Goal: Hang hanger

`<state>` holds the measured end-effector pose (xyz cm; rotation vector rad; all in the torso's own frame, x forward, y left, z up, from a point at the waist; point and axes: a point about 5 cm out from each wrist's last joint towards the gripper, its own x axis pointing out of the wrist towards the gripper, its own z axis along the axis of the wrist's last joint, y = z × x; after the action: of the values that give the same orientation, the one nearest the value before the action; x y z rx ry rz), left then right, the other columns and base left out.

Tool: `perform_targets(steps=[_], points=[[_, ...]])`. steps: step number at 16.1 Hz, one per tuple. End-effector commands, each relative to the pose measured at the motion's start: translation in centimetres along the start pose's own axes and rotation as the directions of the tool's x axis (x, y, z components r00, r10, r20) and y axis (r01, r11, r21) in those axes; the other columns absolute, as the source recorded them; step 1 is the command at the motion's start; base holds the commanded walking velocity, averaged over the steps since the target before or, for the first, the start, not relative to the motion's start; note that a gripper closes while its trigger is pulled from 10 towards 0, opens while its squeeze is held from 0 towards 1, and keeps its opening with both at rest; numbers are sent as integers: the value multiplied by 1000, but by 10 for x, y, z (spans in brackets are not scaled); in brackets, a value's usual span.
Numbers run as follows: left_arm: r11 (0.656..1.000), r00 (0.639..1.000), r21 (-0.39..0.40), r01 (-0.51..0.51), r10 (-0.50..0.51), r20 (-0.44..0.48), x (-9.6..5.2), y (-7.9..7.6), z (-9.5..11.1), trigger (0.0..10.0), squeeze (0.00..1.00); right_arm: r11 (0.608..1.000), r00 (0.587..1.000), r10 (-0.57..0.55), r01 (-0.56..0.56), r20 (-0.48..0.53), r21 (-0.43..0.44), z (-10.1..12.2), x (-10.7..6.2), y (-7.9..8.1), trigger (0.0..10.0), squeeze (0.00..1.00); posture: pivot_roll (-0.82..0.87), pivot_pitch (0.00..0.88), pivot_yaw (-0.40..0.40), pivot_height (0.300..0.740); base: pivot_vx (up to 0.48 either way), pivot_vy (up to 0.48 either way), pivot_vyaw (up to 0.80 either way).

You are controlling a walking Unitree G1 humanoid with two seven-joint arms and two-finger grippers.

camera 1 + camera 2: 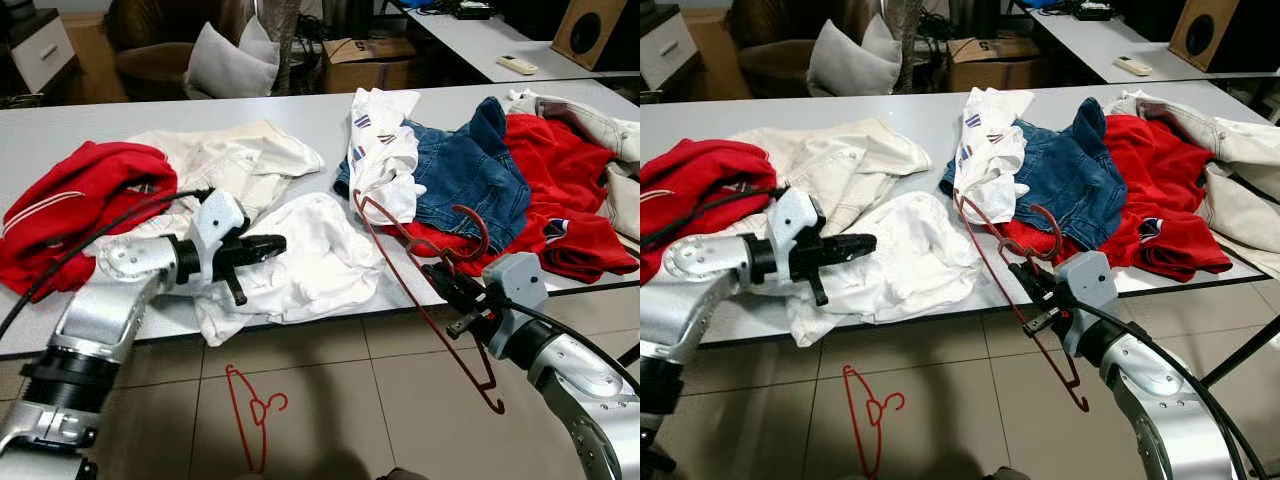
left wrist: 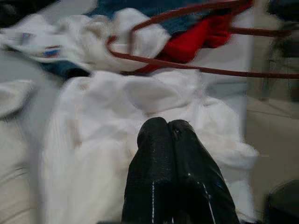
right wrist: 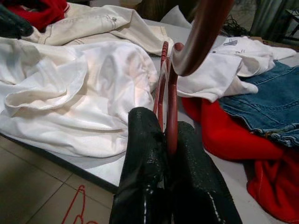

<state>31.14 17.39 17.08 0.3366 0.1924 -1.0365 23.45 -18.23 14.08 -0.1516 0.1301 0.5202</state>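
A long white tabletop [image 1: 300, 120] carries a spread of clothes, and the robot stands at its near edge with both arms raised over it. The right gripper [image 1: 442, 281] is clenched on a red wire hanger [image 1: 420, 300], its two black fingers [image 3: 145, 154] pinching the wire near the neck; the hanger tilts across the tabletop's edge, its upper end lying against a white printed shirt [image 1: 385, 150] and its lower corner hanging out over the tiled floor [image 1: 380, 400]. The hanger's hook [image 1: 475, 235] curls up just beside the gripper, above a red garment [image 1: 560, 190]. A blue denim piece [image 1: 465, 170] lies between the printed shirt and the red garment, partly overlapping the latter. The left gripper [image 1: 275, 243] hovers over a crumpled white garment [image 1: 320, 260] at the front of the tabletop, fingers pressed together with nothing between them; in the left wrist view its fingertips [image 2: 161, 133] point toward the hanger's wire. Behind the white garment lies a cream jacket [image 1: 225, 160], and to the left of that a red jacket with white stripes [image 1: 70, 205]. A second red hanger [image 1: 252, 415] lies flat on the floor below the tabletop's edge, between the two arms. Farther back stand a cardboard box [image 1: 368, 62] and a grey cushion [image 1: 225, 62] on a dark armchair.
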Motion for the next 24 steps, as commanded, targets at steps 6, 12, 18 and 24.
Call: perform_targets(steps=[6, 12, 18, 24], points=[[983, 981, -17, 182, -183, -66, 7, -34, -22, 10000, 1000, 999, 999, -34, 34, -10, -26, -3, 0, 0, 10000, 0, -107, 0, 44, 710, 0, 0, 0], [990, 988, 49, 129, -124, -90, 10, -35, -27, 10000, 1000, 998, 999, -46, 46, -4, -32, -1, 5, -2, 10000, 0, -96, 0, 31, 710, 0, 0, 0], [989, 981, 115, 91, -69, -182, 9, -31, -38, 10000, 1000, 998, 999, -49, 48, -4, -29, -2, 6, -2, 10000, 0, -97, 0, 36, 710, 0, 0, 0], [991, 974, 123, 53, -24, -225, 10, -27, -46, 0, 0, 998, 999, -50, 50, -6, -30, -2, 5, -1, 10000, 0, -100, 0, 40, 710, 0, 0, 0]])
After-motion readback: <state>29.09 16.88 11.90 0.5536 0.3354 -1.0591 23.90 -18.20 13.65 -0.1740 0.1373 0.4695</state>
